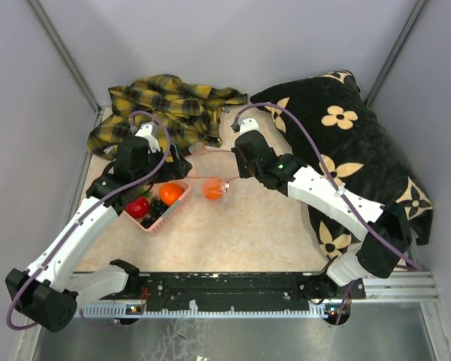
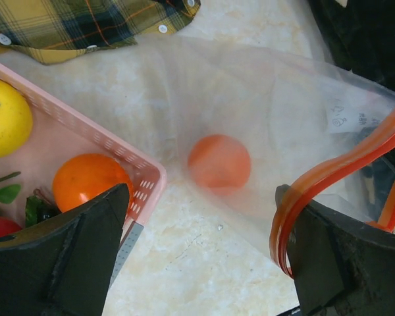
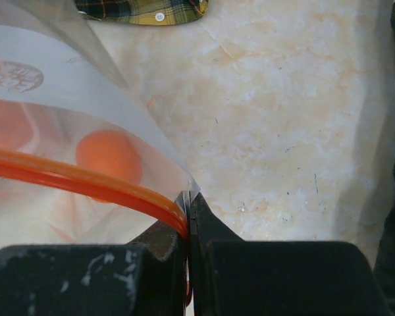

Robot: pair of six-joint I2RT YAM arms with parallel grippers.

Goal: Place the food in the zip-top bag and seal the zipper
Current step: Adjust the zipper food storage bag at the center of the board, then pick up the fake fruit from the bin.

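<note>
**One ball bagged, most food not yet in**

The bag [image 1: 210,174] lies mid-frame in the top view with one orange ball [image 2: 218,162] inside. Its zipper [image 3: 85,181] is unsealed. The right gripper [image 3: 189,220] is clamped on the red strip at a corner. The left gripper [image 2: 201,201] is spread wide, with the strip looped against one finger. An orange [image 2: 89,181], lemon [image 2: 3,118] and apple [image 1: 137,207] sit in the basket [image 2: 122,157], left of centre on the counter [image 1: 248,226]. Most of the loading and all of the sealing remain.
</note>
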